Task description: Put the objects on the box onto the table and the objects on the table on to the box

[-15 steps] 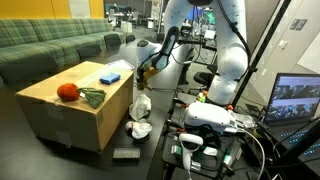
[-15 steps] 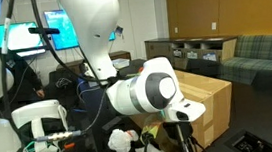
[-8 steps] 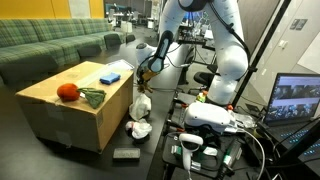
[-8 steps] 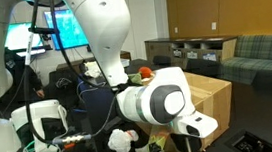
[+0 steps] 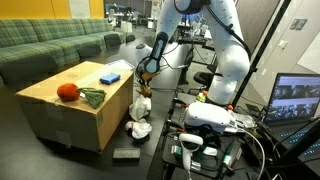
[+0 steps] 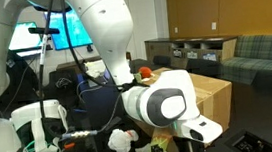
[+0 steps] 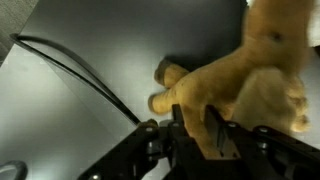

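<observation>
The gripper (image 5: 145, 78) stands just beside the upper edge of the box (image 5: 70, 125), on the side wall that faces the robot base, outside the box footprint. In the wrist view the gripper (image 7: 195, 125) has its jaws set narrow, with a limb of the brown plush toy (image 7: 250, 75) between the fingers; the body of the toy extends away from the jaws. In an exterior view the brown plush toy (image 5: 143, 100) hangs below the claw, long axis roughly vertical, close against the box wall and lower than the box top. It is clear of the table (image 5: 95, 165) and beside the white soft cloth wads (image 5: 138, 128), which lie at the foot of the box. The flat black rectangular bar (image 5: 126, 153) lies on the table near the same box corner. On the box top lie the flat blue block (image 5: 109, 76), nearest the claw, with the dark green cloth (image 5: 93, 97) and the red ball (image 5: 68, 92) further along. The governing relation: the toy is beside the box, not over it. Placement on the box top would require a rise above the edge, then a traverse toward the blue block. A release at this position would probably drop the toy onto the table beside the wads.
</observation>
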### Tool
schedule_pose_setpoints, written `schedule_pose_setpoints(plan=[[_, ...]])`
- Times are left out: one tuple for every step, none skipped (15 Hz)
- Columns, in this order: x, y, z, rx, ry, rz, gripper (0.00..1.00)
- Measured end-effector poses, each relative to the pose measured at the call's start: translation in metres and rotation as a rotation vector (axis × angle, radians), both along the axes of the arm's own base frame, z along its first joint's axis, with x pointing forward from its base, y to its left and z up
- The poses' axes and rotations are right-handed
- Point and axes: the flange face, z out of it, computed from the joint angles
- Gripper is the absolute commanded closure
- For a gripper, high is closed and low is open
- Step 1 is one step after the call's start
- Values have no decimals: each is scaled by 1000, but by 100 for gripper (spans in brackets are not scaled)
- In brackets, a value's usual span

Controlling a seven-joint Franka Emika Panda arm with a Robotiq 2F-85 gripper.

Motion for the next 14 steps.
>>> schedule_pose_setpoints(plan=[[1, 0, 1, -2, 1, 3, 31], [2, 1, 3, -4, 1, 5, 24], [2, 1, 4, -7, 0, 9, 16], [3, 3, 5, -11, -1, 15, 8], [3, 4, 6, -16, -2, 21, 2], [3, 6, 7, -19, -4, 26, 0], [2, 9, 8, -20, -5, 32, 0], [1, 13, 9, -19, -8, 41, 0], [0, 18, 10, -15, -11, 51, 0], [-3, 25, 11, -10, -13, 65, 0], [-6, 32, 11, -5, -13, 80, 0], [-10, 41, 10, 2, -11, 94, 0], [-15, 50, 9, 10, -7, 108, 0], [-20, 59, 6, 19, -3, 121, 0]])
